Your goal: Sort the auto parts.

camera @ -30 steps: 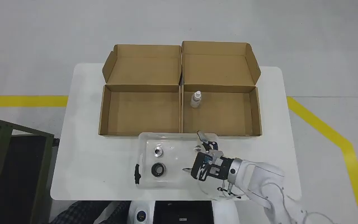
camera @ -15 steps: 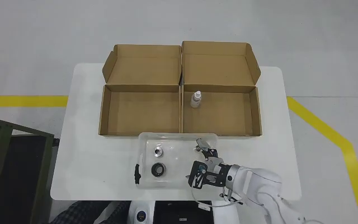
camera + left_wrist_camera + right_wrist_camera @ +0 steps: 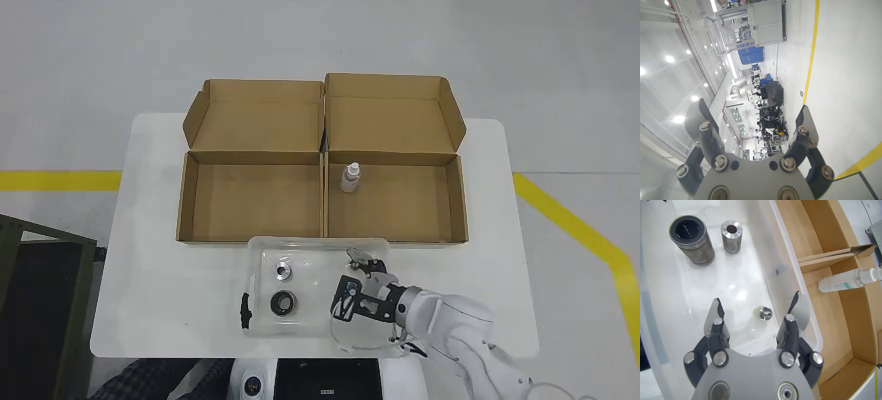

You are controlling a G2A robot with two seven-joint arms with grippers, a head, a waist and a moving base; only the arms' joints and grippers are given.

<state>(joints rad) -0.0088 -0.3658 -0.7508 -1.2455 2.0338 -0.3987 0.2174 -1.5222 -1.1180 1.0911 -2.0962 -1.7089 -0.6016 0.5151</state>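
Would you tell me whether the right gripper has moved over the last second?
Yes. In the top view the right gripper has shifted slightly left relative to the clear tray, from its right end towards its middle.

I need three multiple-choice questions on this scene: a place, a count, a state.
1. Where is the white bottle? A on the floor; B in a cardboard box; C on a shelf.
2. How many cardboard boxes stand on the table? A one; B two; C four.
3. The right tool is: A open; B shut on the bottle; C shut on a cylinder.
Answers: B, it stands inside a box; B, two sit side by side; A, its fingers are apart above the small fitting.
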